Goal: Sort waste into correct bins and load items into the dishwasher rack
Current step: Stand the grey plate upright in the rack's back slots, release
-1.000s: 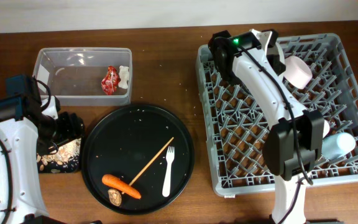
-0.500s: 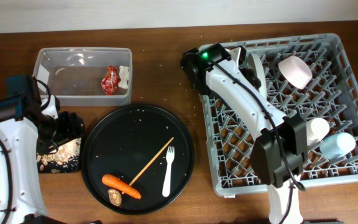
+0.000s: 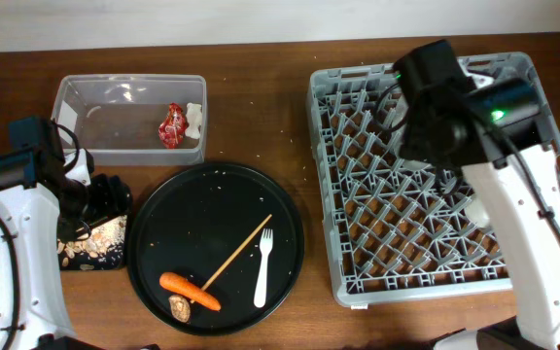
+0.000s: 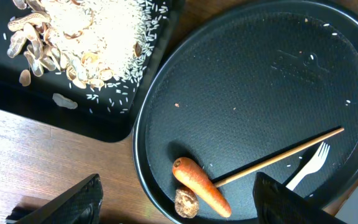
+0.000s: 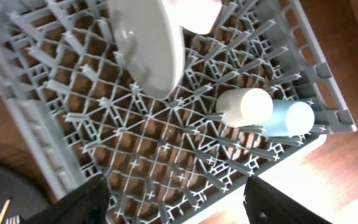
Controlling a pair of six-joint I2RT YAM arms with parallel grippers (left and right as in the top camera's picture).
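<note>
An orange carrot and a white fork lie on the round black tray. My left gripper is open, with the carrot off to one side, untouched. The shallow black bin beside it holds rice crumbs. The clear tub holds the red wrapper and white scrap. My right gripper hangs open and empty above the grey rack. There a white plate stands on edge, and a white cup and a blue cup lie together.
A thin wooden stick lies slanted on the round tray next to the fork. A small brown lump sits against the carrot's end. In the overhead view the right arm covers much of the rack.
The right arm has swung from the rack's back left corner to over its right half, and its jaws have opened. The left arm has not moved.
</note>
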